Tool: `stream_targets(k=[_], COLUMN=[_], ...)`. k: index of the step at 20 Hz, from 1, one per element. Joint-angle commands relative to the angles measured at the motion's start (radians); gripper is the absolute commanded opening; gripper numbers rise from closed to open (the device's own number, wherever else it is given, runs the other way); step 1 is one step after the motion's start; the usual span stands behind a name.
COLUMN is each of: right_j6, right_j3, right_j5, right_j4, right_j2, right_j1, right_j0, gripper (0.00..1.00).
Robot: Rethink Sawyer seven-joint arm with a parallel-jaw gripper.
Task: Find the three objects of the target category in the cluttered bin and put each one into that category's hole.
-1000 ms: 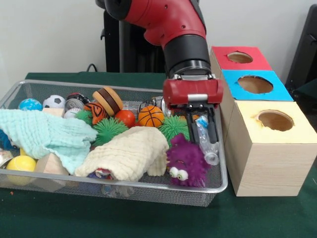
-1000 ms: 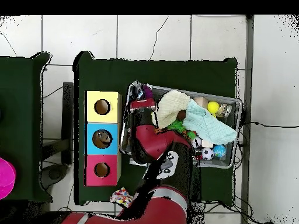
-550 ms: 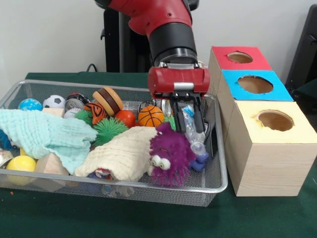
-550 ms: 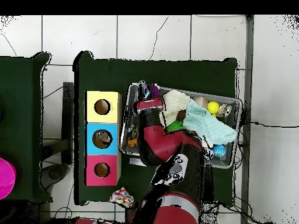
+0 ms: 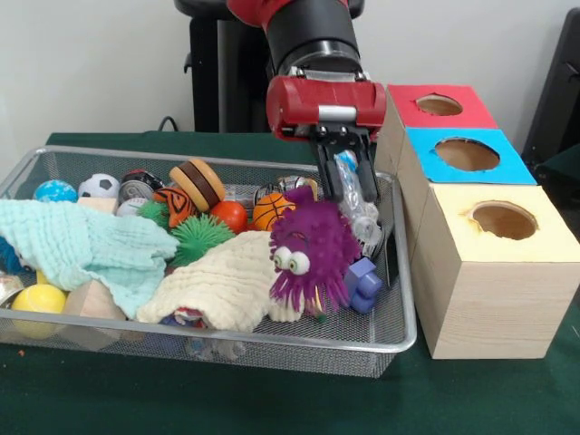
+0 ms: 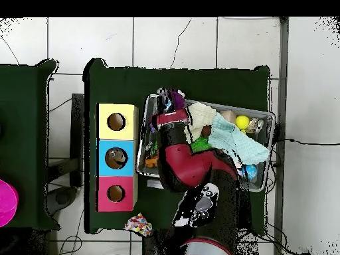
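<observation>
A wire mesh bin [image 5: 399, 337] sits on a green-covered table [image 5: 272, 403], its near corner holding a yellow ball [image 5: 38, 299] beside a wooden block [image 5: 89, 301]. A cream cloth [image 5: 231, 279] lies bunched along the front, with a pale green cloth [image 5: 82, 243] spread to its left. A purple fuzzy toy with googly eyes [image 5: 308, 254] hangs in the air over the bin, a small blue-violet block [image 5: 364, 283] lying below it. Above them, the red gripper [image 5: 349, 186] has its narrow black fingers [image 5: 328, 172] closed on a clear plastic bottle [image 5: 355, 201], which hangs tilted, its lower end near the purple toy. Farther back lie green spiky balls [image 5: 199, 237], a small basketball [image 5: 272, 210], a red ball [image 5: 231, 216], a toy burger [image 5: 198, 183] and a soccer ball [image 5: 98, 186]. Right of the bin stands a row of wooden boxes with round holes: yellow-topped [image 5: 503, 222] nearest, then blue [image 5: 467, 156], then red [image 5: 439, 106].
</observation>
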Motion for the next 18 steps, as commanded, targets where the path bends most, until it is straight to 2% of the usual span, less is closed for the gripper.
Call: stream_targets(k=[1, 7, 9, 10, 11, 13, 18], right_j6=[0.188, 0.246, 0.309, 0.342, 0.308, 0.278, 0.171], right_j3=[0.077, 0.075, 0.073, 0.088, 0.091, 0.125, 0.143], right_j5=[0.017, 0.063, 0.172, 0.279, 0.312, 0.418, 0.563], right_j4=[-0.101, -0.168, -0.235, -0.275, -0.245, -0.216, -0.141], right_j2=[0.112, 0.177, 0.249, 0.317, 0.317, 0.372, 0.437], right_j1=[-0.02, -0.022, -0.016, -0.023, -0.015, -0.021, 0.006], right_j0=[-0.047, -0.089, -0.132, -0.175, -0.178, -0.221, -0.27], gripper=[0.0, 0.0, 0.0, 0.0, 0.0, 0.0, 0.0])
